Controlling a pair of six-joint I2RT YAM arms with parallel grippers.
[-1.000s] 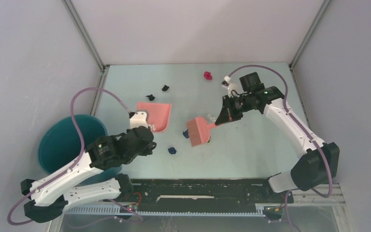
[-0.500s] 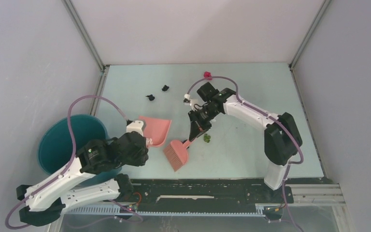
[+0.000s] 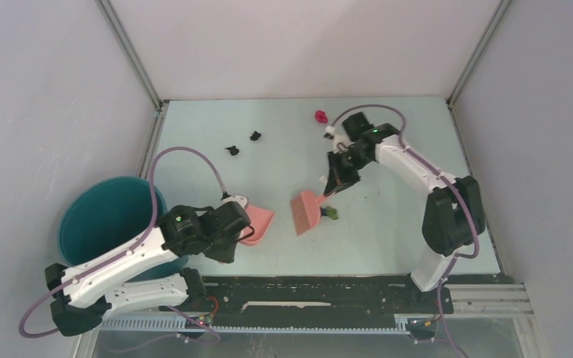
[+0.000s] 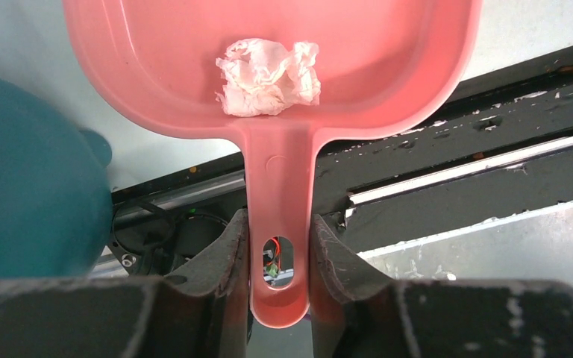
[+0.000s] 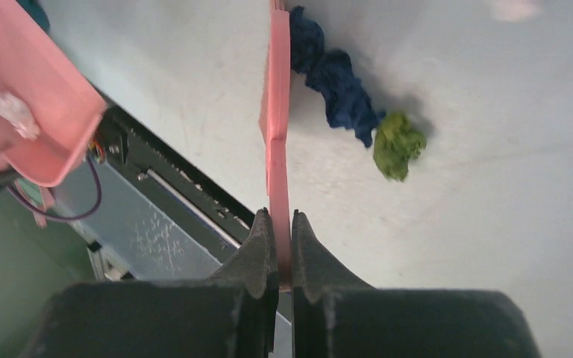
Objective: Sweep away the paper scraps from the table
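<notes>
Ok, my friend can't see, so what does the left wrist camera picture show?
The left end effector grips a salmon-pink dustpan by its handle, and one crumpled white paper scrap lies in the pan. A teal bucket fills the left edge, with the pale table and its black front rail below the pan.

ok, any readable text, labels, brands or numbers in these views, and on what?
No text is readable in any view.
dustpan: plain; there is a faint round moulded mark on its handle, with no legible characters.
brush, bucket: no markings visible.
</notes>
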